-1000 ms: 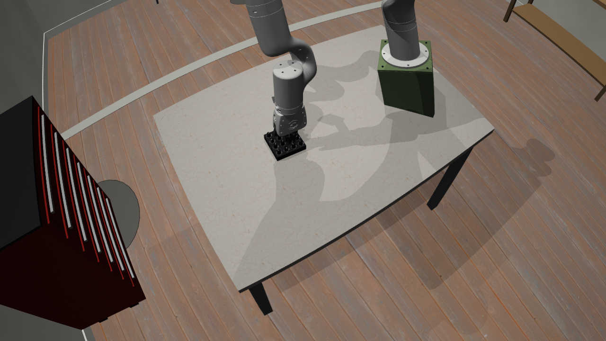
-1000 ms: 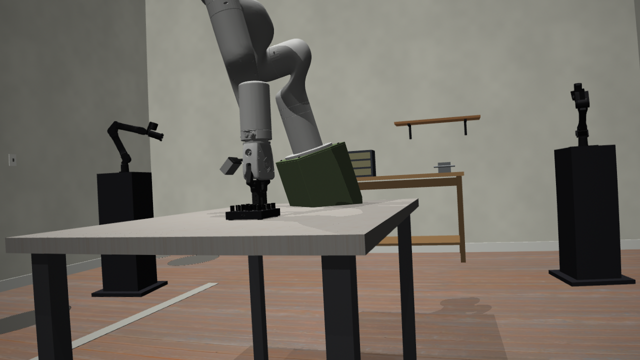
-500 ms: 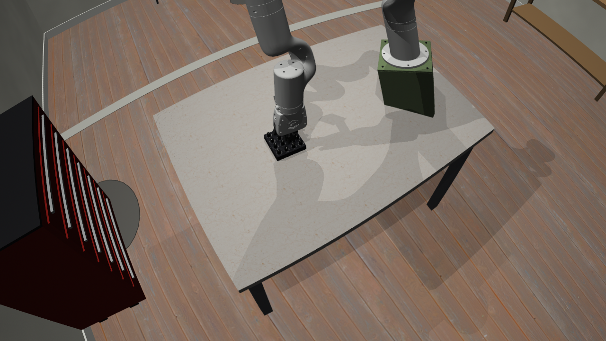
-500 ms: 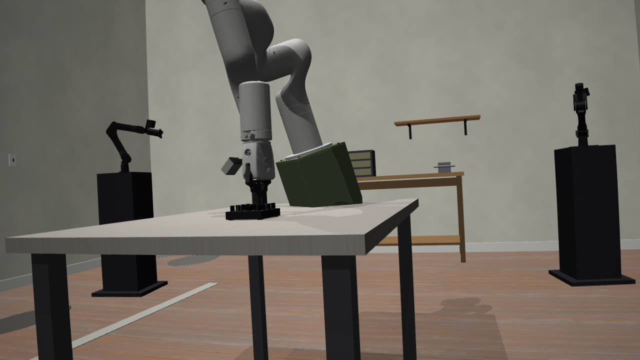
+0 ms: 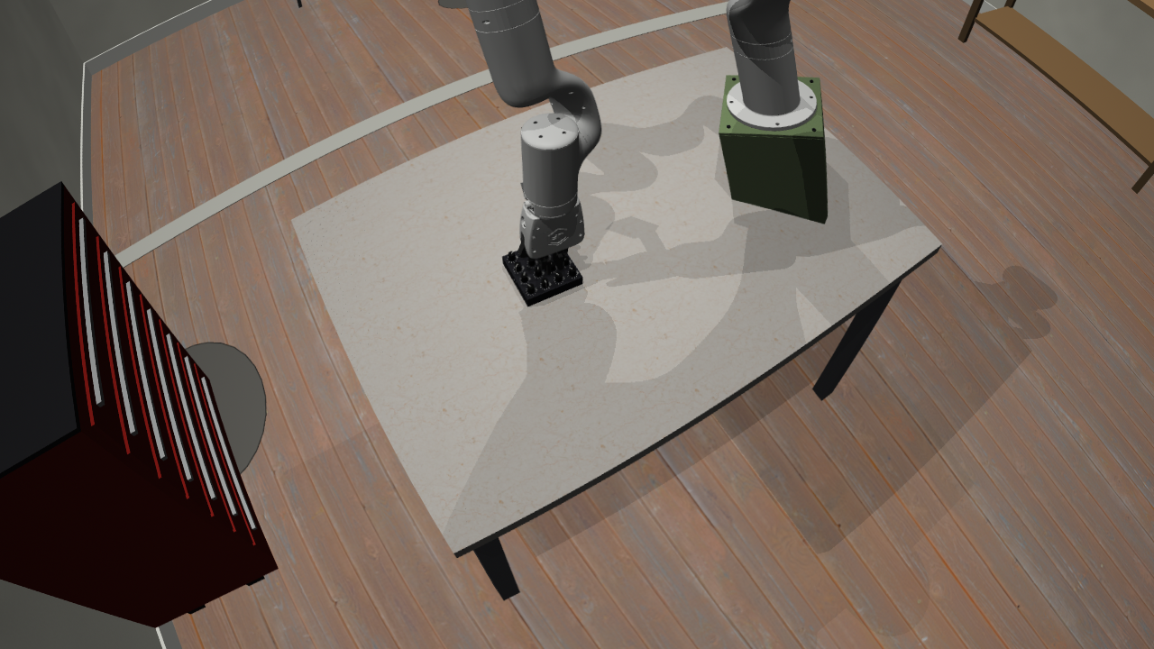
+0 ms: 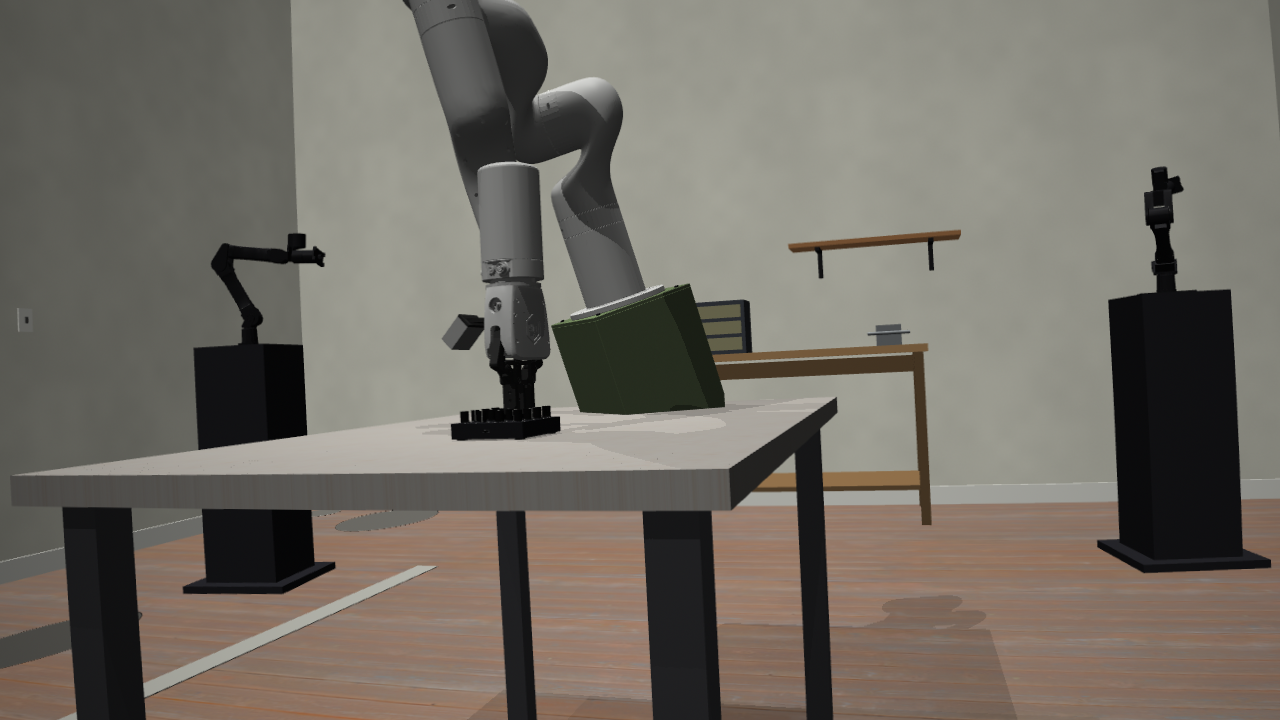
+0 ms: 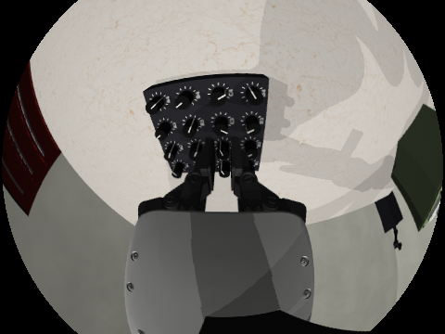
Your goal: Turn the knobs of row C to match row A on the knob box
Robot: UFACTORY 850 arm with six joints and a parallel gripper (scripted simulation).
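Gripper (image 7: 222,158) fingers stand only slightly parted and come straight down onto the knob box (image 7: 204,108), one on each side of a single knob (image 7: 222,147). In the wrist view one finger (image 7: 199,174) is at the knob's 9 o'clock and the other at its 3 o'clock. The gap between them is a shade wider than the knob, so the hand is narrowly open around it and not clamped. Whether a pad brushes the knob's side is too fine to tell. That knob is third from the left in the third row from the far edge, as the wrist camera sees it. The printed names are too small to read, so I cannot tell which row or number it is. The two far rows show four knobs each, with white lines pointing in various directions. The row at 6 o'clock is mostly hidden behind the fingers. From the side, the gripper (image 6: 517,394) hangs upright, its tips down among the knob tops, and the knob box (image 6: 505,428) stands flat on the table (image 6: 626,465). From above, the knob box (image 5: 542,278) sits a little toward 8 to 9 o'clock from the middle of the table (image 5: 452,387), turned slightly askew to its edges, with the wrist covering its 12 o'clock side. The arm's green pedestal (image 5: 774,173) stands well apart at about 2 o'clock from the box, near the table's far corner.
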